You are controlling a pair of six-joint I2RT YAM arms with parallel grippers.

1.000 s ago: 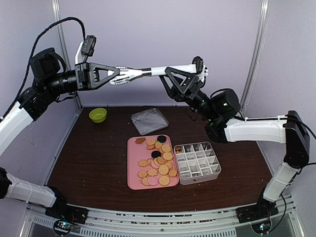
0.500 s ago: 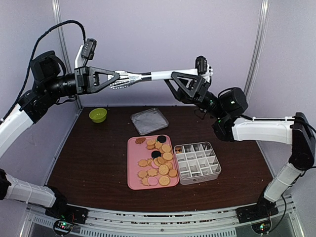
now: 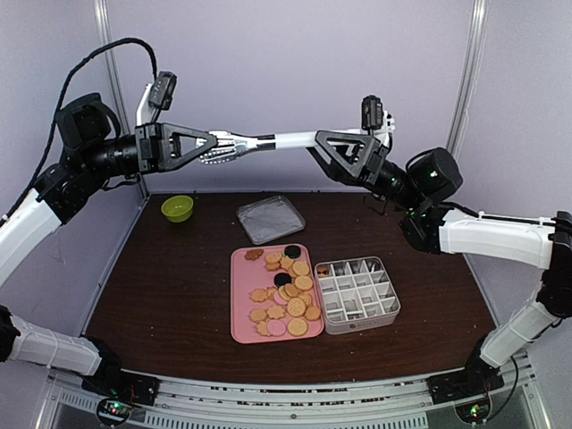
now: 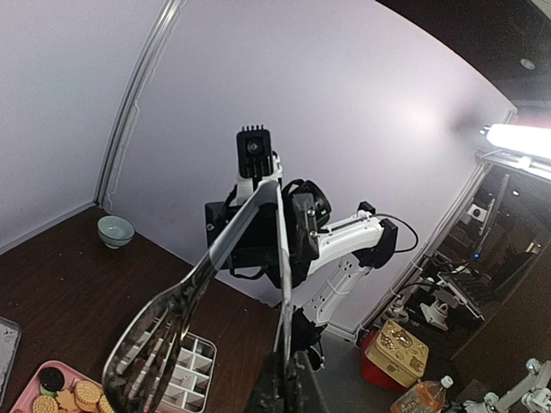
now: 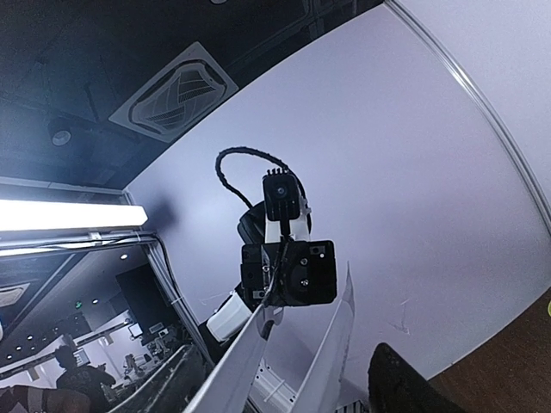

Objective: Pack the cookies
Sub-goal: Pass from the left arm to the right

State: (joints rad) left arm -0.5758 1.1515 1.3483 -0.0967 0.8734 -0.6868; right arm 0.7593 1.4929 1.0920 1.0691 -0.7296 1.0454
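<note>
The cookies [image 3: 286, 299], mostly round and golden with a few black and pink ones, lie on a pink tray [image 3: 238, 304]; in the left wrist view the cookies [image 4: 77, 396] show at the bottom left. Metal tongs [image 3: 268, 140] hang level, high above the table, between both arms. My left gripper [image 3: 213, 143] is shut on one blade of the tongs [image 4: 282, 284], while the slotted blade [image 4: 146, 353] hangs free. The handle end sits inside my right gripper [image 3: 315, 141]. One dark finger [image 5: 405, 383] stands slightly apart from the tongs' arm [image 5: 331, 344], and the other finger is hidden.
A white divided box [image 3: 357, 290] stands right of the tray, with one brown piece in its far-left cell. A grey lid [image 3: 271, 218] and a green bowl [image 3: 177, 207] lie at the back of the brown table.
The right arm has shifted slightly to the right, and the tongs have levelled out between the grippers. The left arm has barely moved.
</note>
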